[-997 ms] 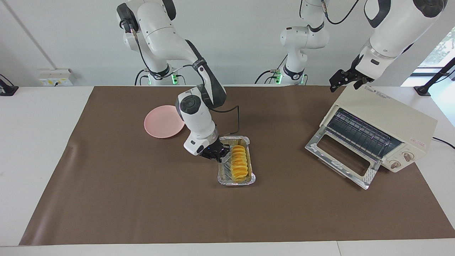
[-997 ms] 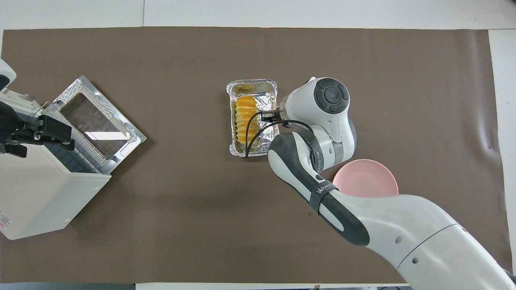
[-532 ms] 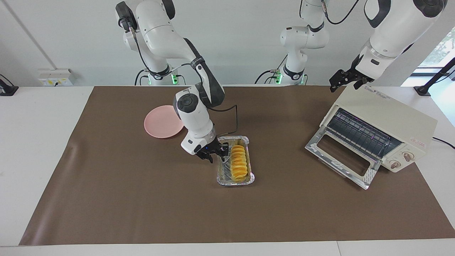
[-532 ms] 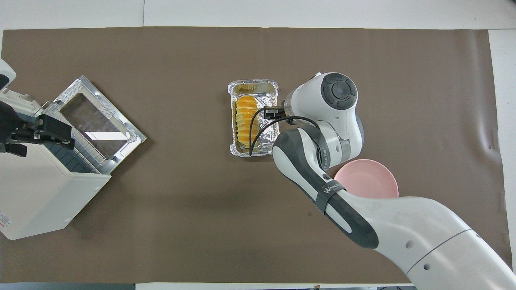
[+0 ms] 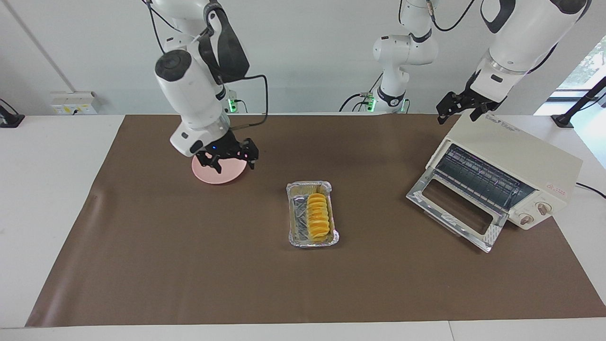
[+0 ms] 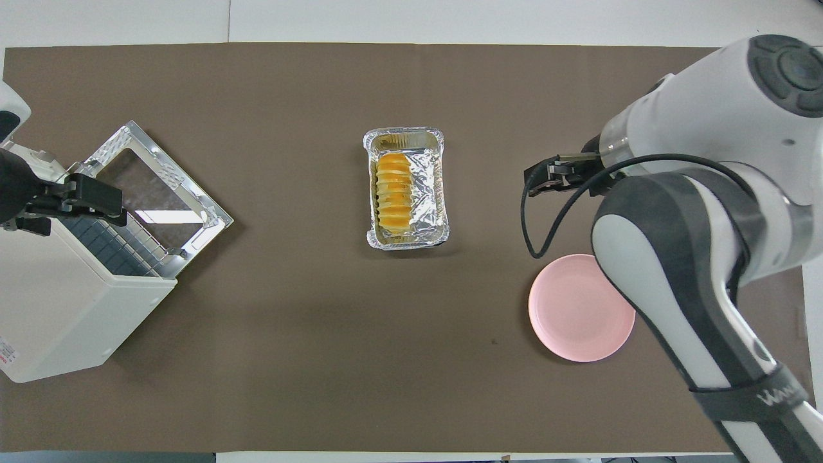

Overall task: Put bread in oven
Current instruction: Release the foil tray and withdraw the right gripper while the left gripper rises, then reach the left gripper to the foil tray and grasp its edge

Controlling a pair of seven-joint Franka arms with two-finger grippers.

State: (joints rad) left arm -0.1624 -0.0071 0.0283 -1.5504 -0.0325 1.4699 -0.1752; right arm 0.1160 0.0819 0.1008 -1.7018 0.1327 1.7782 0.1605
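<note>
The bread (image 5: 317,217), a ridged golden loaf, lies in the silver foil tray (image 5: 292,222) in the middle of the brown mat; it also shows in the overhead view (image 6: 393,193). The cream oven (image 5: 516,154) stands at the left arm's end with its glass door (image 5: 452,208) dropped open and the rack showing. My right gripper (image 5: 229,160) is open and empty, raised over the mat by the pink plate, well apart from the tray. My left gripper (image 5: 459,110) hangs open over the oven's open front and waits.
A round pink plate (image 6: 582,307) lies nearer to the robots than the tray, toward the right arm's end. In the overhead view the right gripper (image 6: 533,180) and its arm cover much of that end. The oven (image 6: 58,308) and door (image 6: 154,186) stand angled.
My right gripper has left the tray's edge, risen and swung away toward the pink plate, empty. The tray and bread stay where they were. The left arm has barely moved.
</note>
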